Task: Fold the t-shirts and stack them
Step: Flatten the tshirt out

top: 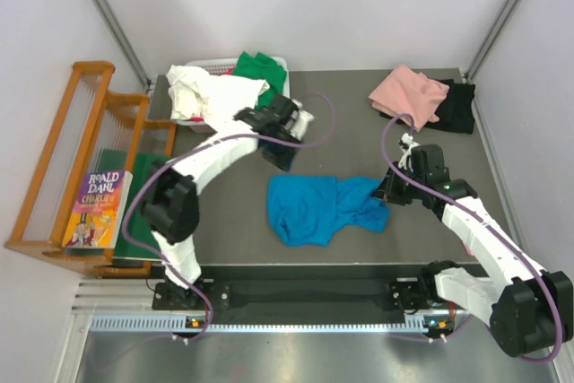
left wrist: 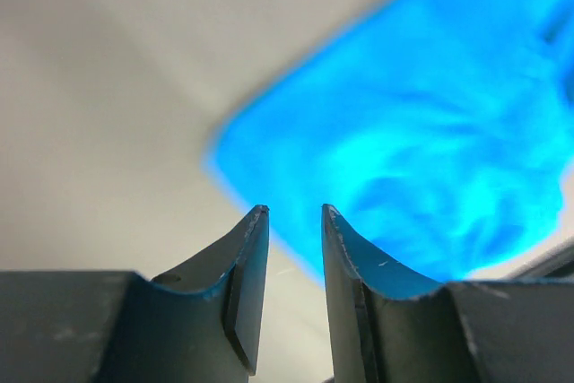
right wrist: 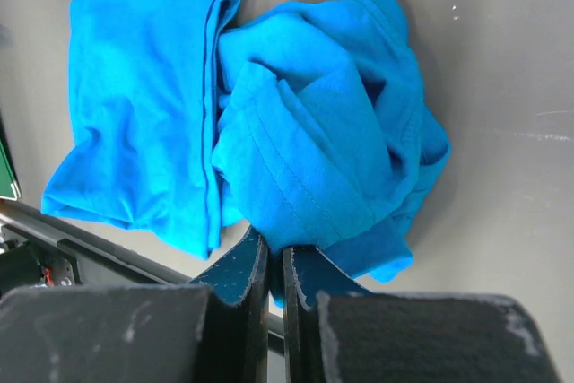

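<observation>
A bright blue t-shirt [top: 318, 208] lies crumpled in the middle of the table; it also shows in the right wrist view [right wrist: 269, 123] and, blurred, in the left wrist view [left wrist: 421, 132]. My right gripper [right wrist: 277, 250] is shut on the blue shirt's right edge, at the shirt's right side in the top view [top: 387, 190]. My left gripper [left wrist: 294, 213] is open and empty, above the table just beyond the shirt's far left corner [top: 285, 157]. A pink t-shirt [top: 409, 96] lies on a black one [top: 457, 107] at the far right. White [top: 204, 94] and green [top: 260, 69] shirts are piled at the far left.
A white basket [top: 215, 65] holds the white and green shirts at the table's back left. A wooden rack [top: 81, 159] with a book [top: 97, 208] stands left of the table, beside a dark green board [top: 134, 221]. Walls close in the far side.
</observation>
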You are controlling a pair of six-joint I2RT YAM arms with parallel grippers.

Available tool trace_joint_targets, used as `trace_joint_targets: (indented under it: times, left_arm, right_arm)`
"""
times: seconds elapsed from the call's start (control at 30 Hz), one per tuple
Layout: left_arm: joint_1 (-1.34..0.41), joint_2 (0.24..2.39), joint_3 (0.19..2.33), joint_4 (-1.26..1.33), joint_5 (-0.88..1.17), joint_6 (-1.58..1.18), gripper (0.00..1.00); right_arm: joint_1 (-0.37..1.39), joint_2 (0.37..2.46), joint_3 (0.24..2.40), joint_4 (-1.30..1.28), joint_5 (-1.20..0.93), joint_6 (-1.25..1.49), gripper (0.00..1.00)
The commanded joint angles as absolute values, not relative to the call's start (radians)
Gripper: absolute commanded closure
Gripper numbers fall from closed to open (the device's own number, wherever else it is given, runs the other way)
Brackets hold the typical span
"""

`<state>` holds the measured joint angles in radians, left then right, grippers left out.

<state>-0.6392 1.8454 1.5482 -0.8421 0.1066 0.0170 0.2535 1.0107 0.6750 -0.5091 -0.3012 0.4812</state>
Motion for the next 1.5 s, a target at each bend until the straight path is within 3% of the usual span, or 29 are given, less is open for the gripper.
trace_joint_targets:
  times: [0.0, 0.2, 0.23, 0.3, 0.47, 0.83, 1.47]
  left_arm:
    - [-0.543, 1.665, 1.603, -0.888, 0.034, 0.077, 0.64]
    - [-0.497, 1.557, 1.585, -0.914, 0.162, 0.052, 0.59]
    - [-0.538, 1.554, 1.568, -0.919, 0.194, 0.045, 0.47]
    - [-0.595, 1.552, 1.497, -0.916, 0.206, 0.054, 0.32]
    - [-0.681, 1.614, 1.422, -0.874, 0.268, 0.029, 0.26]
    - [-0.819, 1.965, 1.695, -0.89, 0.282, -0.046, 0.31]
    - [-0.897, 2.209, 1.922, -0.925, 0.224, -0.068, 0.31]
  right_arm:
    - [0.265, 0.997, 0.742, -0.486, -0.302, 0.465, 1.0]
    - [0.265, 0.997, 0.787, -0.485, -0.33, 0.485, 1.0]
    - [0.265, 0.994, 0.784, -0.485, -0.33, 0.485, 1.0]
    - [0.265, 0.985, 0.775, -0.492, -0.325, 0.48, 1.0]
    - [0.265, 0.97, 0.741, -0.491, -0.308, 0.491, 1.0]
    - [0.265, 0.976, 0.709, -0.472, -0.295, 0.518, 1.0]
    - [0.276, 0.973, 0.713, -0.472, -0.308, 0.514, 1.0]
